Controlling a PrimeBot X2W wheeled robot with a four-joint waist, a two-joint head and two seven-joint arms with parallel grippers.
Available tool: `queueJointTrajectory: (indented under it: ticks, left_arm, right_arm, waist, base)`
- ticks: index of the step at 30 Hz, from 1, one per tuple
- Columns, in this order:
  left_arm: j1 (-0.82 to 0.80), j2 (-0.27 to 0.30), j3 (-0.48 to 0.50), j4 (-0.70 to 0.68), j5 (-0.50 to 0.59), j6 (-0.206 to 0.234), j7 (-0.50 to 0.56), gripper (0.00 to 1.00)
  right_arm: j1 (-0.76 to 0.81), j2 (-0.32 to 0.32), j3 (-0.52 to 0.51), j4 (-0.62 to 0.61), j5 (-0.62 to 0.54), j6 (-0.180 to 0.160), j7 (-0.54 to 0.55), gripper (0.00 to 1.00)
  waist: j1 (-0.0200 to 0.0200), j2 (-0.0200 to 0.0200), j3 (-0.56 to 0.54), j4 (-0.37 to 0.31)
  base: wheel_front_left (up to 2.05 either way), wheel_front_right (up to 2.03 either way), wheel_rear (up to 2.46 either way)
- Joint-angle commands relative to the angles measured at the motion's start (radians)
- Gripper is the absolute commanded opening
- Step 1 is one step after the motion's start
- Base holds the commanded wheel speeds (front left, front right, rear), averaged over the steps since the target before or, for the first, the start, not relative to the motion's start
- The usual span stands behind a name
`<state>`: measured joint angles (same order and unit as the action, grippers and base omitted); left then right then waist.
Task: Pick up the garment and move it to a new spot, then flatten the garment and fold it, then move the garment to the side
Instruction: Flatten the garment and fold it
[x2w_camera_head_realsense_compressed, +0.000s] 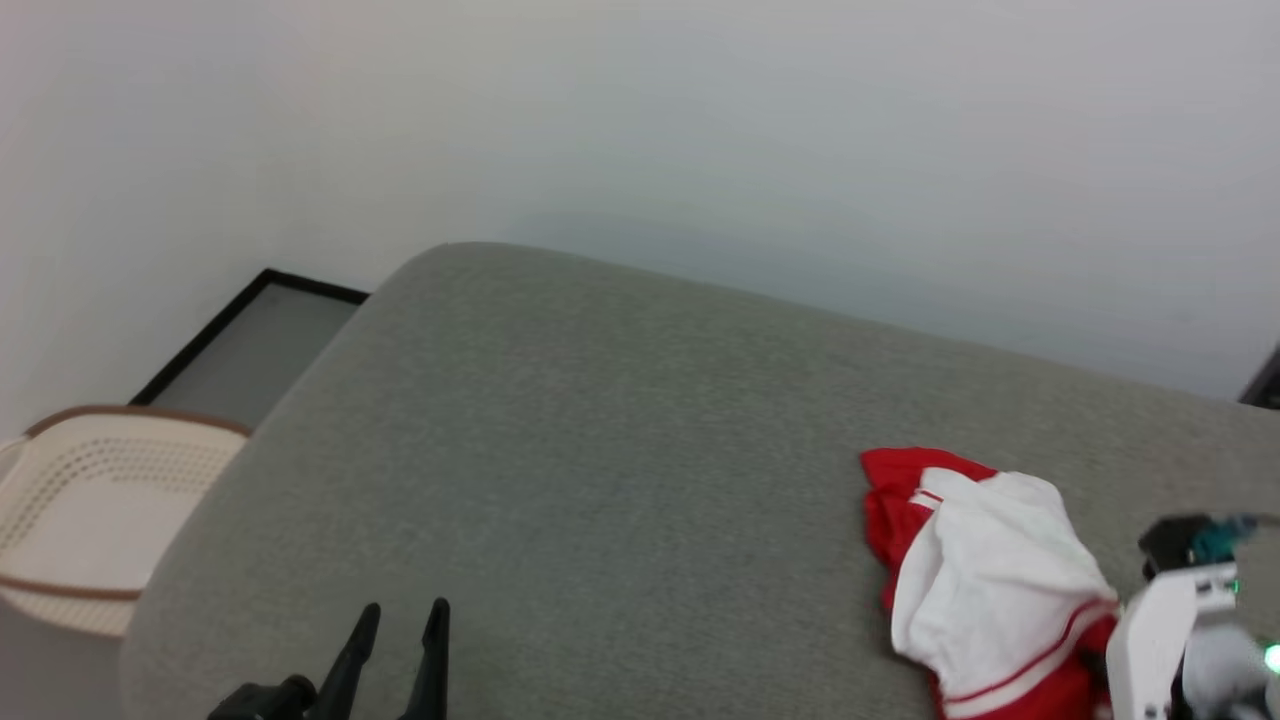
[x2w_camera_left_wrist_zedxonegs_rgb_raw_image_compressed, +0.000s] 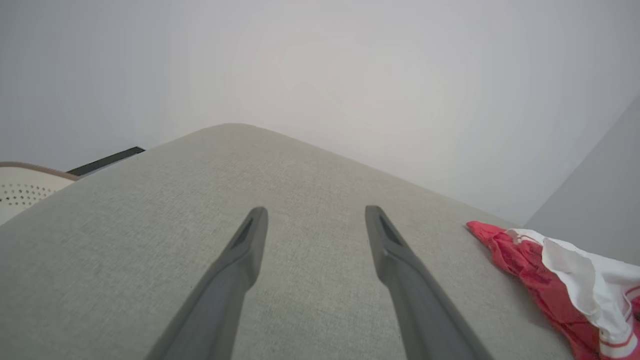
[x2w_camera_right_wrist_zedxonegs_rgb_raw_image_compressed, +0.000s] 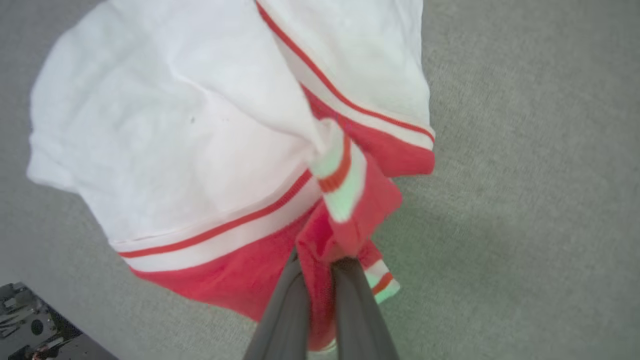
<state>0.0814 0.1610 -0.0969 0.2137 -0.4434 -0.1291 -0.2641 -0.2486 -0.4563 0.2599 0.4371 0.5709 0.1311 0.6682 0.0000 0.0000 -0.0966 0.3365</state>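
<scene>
Garment (x2w_camera_head_realsense_compressed: 990, 580) lies bunched at the right end of the grey cushion (x2w_camera_head_realsense_compressed: 600, 430) in the head view, well apart from the left gripper (x2w_camera_head_realsense_compressed: 405, 610). In the left wrist view that gripper's fingers (x2w_camera_left_wrist_zedxonegs_rgb_raw_image_compressed: 235, 270) stand wide and empty over bare cushion. In the right wrist view the right gripper (x2w_camera_right_wrist_zedxonegs_rgb_raw_image_compressed: 320, 262) is clenched on a red fold; lifting should be slow and straight, so the thin pinch does not slip.

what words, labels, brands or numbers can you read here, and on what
None can be read.
The garment shows only red-and-white stripes, no lettering.
The grey cushion and the pale basket bear no marks.
</scene>
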Motion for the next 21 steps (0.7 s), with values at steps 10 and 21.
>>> queueJointTrajectory:
  ticks: [10,21]
  left_arm:
    - [-0.023,-0.013,-0.018,0.005,0.002,-0.003,0.0,1.0]
    - [-0.045,-0.005,-0.054,0.033,-0.007,-0.003,0.0,1.0]
  right_arm:
    - [0.303,0.13,-0.117,-0.219,-0.081,-0.001,0.028,0.0]
    - [0.285,0.202,-0.128,-0.158,-0.163,-0.001,0.01,1.0]
  waist:
    - [0.0,0.0,0.023,-0.078]
    - [0.0,0.0,0.015,-0.095]
  base:
    - [0.0,0.0,0.0]
    - [0.0,0.0,0.0]
